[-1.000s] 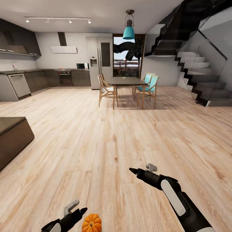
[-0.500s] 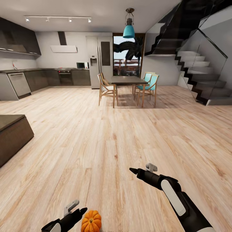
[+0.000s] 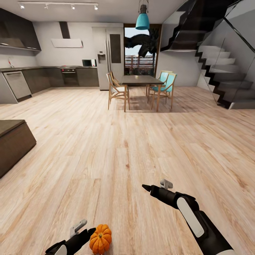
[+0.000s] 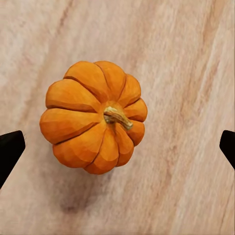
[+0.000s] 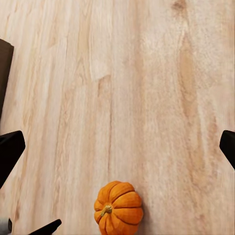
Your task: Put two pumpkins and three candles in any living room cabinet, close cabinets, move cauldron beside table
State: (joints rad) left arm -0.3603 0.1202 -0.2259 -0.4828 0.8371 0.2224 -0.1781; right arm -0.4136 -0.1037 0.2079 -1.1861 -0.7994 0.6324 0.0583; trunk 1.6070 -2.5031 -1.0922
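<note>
The pumpkin [image 3: 100, 239] sits on the floor [image 3: 106, 148] directly in front of you, just beside your left gripper [image 3: 90, 232], on that gripper's right. Your right gripper [image 3: 146, 187] hangs over the floor, farther forward and to the right of the pumpkin. The cabinet [image 3: 12, 143] stands at your left. The dining table [image 3: 141, 80] with chairs [image 3: 117, 92] stands far ahead, the staircase [image 3: 219, 74] to its right.

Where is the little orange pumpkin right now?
The pumpkin sits on the wooden floor at the bottom of the head view, just beside the left gripper, whose open fingers are apart from it.
</note>
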